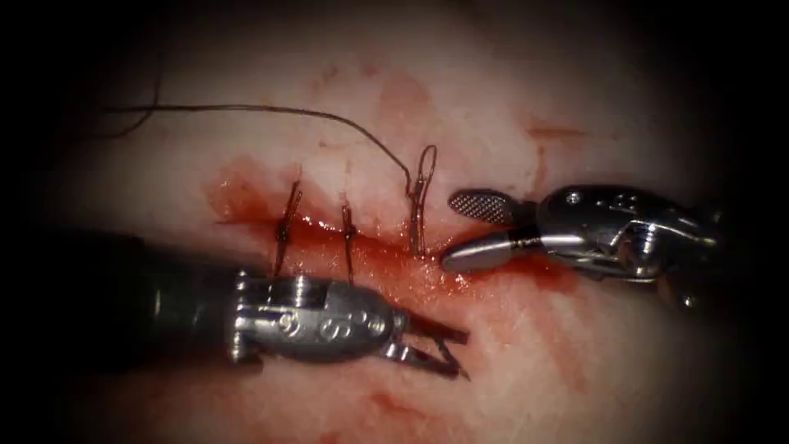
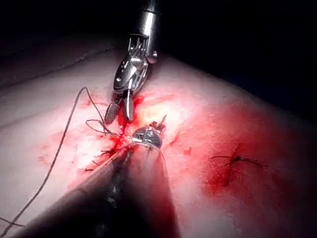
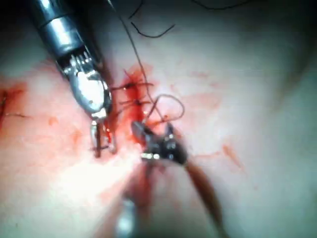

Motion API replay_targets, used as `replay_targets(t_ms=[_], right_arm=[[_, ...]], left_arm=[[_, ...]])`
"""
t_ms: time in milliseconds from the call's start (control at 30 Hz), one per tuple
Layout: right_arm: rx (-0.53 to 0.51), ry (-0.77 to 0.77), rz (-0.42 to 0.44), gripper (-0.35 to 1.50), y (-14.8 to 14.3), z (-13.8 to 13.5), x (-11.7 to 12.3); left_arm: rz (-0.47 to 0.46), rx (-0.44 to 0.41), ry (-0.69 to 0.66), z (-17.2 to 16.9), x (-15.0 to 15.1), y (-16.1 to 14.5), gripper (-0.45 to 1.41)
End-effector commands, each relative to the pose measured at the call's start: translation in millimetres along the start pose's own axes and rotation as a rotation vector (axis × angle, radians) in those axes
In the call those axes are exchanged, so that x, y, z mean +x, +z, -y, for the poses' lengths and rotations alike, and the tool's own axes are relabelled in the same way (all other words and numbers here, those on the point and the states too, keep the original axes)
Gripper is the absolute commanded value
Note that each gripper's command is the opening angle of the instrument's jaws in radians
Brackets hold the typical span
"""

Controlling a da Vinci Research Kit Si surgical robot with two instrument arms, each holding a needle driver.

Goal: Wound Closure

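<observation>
Tissue (image 1: 493,74) with cut (image 1: 386,247), two tied stitches (image 1: 283,230) plus a slack thread (image 1: 246,107) loop; right tool (image 1: 460,230) agape, empty; left tool agape, thin dark piece across its jaws, perhaps the needle; judgement: grasp thread gently, clear of knots

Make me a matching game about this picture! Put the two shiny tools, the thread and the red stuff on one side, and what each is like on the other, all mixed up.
Things:
1. left tool
2. right tool
3. thread
4. red fluid

Descriptions:
A. pooled along the cut in the tissue
B. jaws open, holding nothing, at the right end of the cut
C. runs from the looped stitch away to the left
D. jaws open, a thin dark piece between them, below the cut

Pairs: 1-D, 2-B, 3-C, 4-A
</observation>
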Motion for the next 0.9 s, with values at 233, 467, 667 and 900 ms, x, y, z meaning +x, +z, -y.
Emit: replay_targets(t_ms=[233,467,667,900], right_arm=[[0.004,0.001,0.000,0.77,-0.1,-0.2,-0.1],[0.009,0.006,-0.007,0.66,-0.6,-0.2,0.2],[0.012,0.007,-0.009,0.66,-0.9,-0.1,0.2],[0.013,0.008,-0.012,0.66,-0.9,0.0,0.3]], left_arm=[[0.021,0.120,-0.104,-1.0,0.4,-0.4,-0.45],[-0.030,0.187,-0.226,-2.9,0.8,-2.0,-0.45],[-0.196,0.104,-0.371,-3.6,2.7,-2.0,-0.45],[-0.349,0.000,-0.468,-4.6,4.4,-1.7,-0.45]])
